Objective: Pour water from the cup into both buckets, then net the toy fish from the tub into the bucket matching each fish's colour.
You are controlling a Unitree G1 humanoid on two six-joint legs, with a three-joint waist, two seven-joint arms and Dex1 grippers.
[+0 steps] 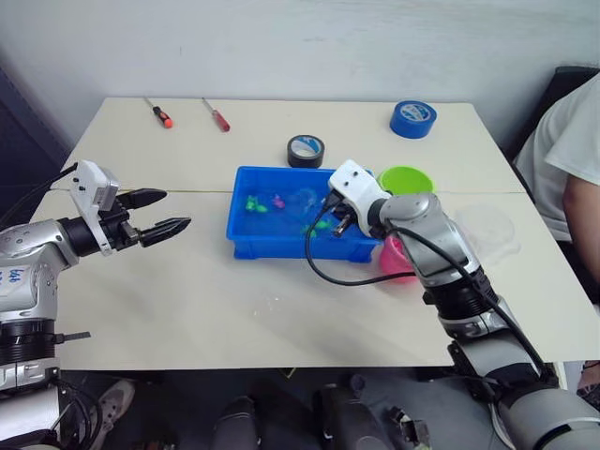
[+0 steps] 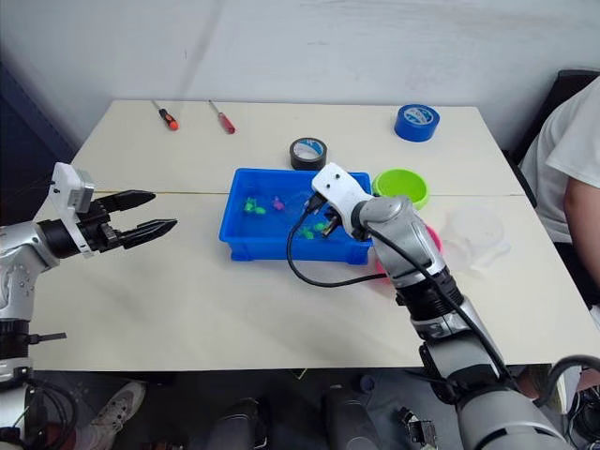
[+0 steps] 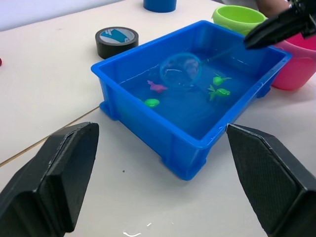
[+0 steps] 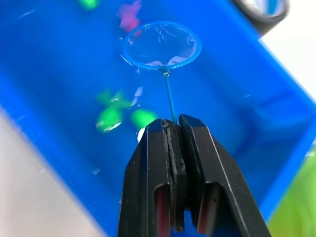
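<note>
Right gripper (image 4: 173,126) pinches the net (image 4: 161,45) by the near end of its thin handle, fingers pressed together on it. Hoop hangs over the water in the tub (image 1: 246,242), just beside a pink fish (image 3: 157,87). The net looks very light; the thin stick probably flexes and may twist in the pinch, so holding the stick end seems right, with slow scoops.

Tub holds shallow water and the toy fish: green ones (image 3: 220,91) near the hoop, another green (image 3: 151,102) apart. They are small and likely slippery.

Green bucket (image 1: 406,178) and pink bucket (image 1: 393,258) stand just beside the tub; their contents cannot be seen. Cup (image 2: 474,230) sits on the desk (image 1: 187,300) nearby.

Left gripper (image 1: 156,214) hovers spread, empty, well apart from the tub.
</note>
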